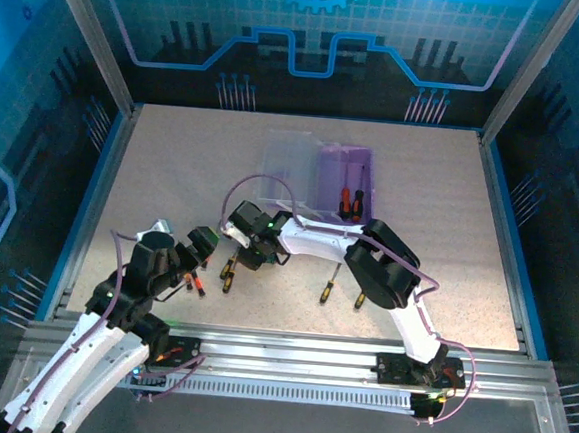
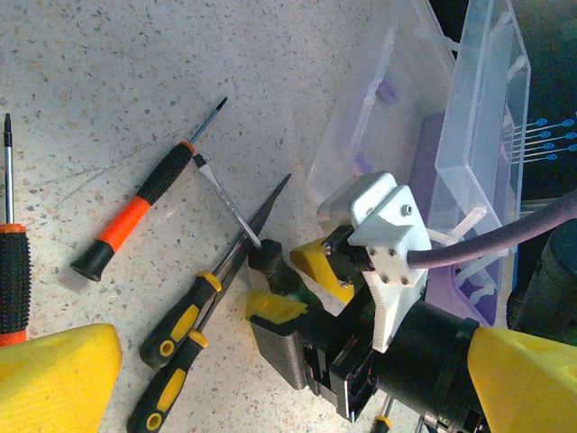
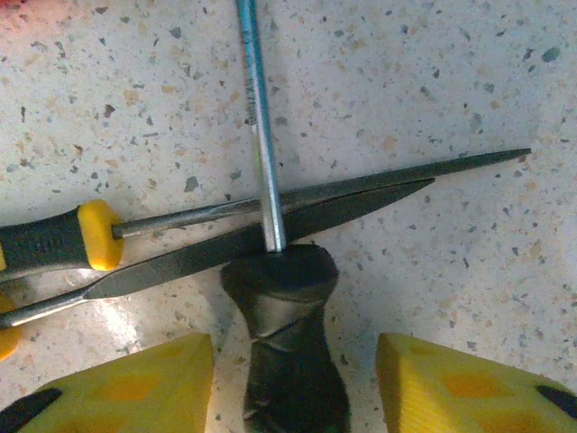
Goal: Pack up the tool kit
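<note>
- left gripper [image 1: 202, 253]: over the near left of the surface [image 1: 447, 249], jaws spread wide, nothing in them.
- orange-handled screwdriver [image 2: 135, 212]: loose on the surface, left of the crossed tools. judged light and stiff, with a round handle likely to roll if nudged.
- yellow-black handles [image 2: 180, 316]: two, side by side. one carries a tapered file [image 3: 180, 258], blade flat on the surface.
- dark-handled screwdriver [image 3: 284, 307]: lies across the file and the neighbouring shaft, so it looks slightly propped. judged light and rigid. handle is hard, smooth plastic with a waist. best hold is across that waist, not on the thin, slick shaft.
- right gripper [image 3: 293, 350]: jaws part-way apart, straddling the dark handle, a gap showing on each side, not pinching it.
- risk: lifting may drag the crossed tools underneath.
- tool kit case [image 1: 358, 172]: further right and back, clear lid [image 1: 292, 160] swung open to its left, two red-handled drivers [image 1: 349, 201] inside. thin plastic, probably light enough to slide if pushed.
</note>
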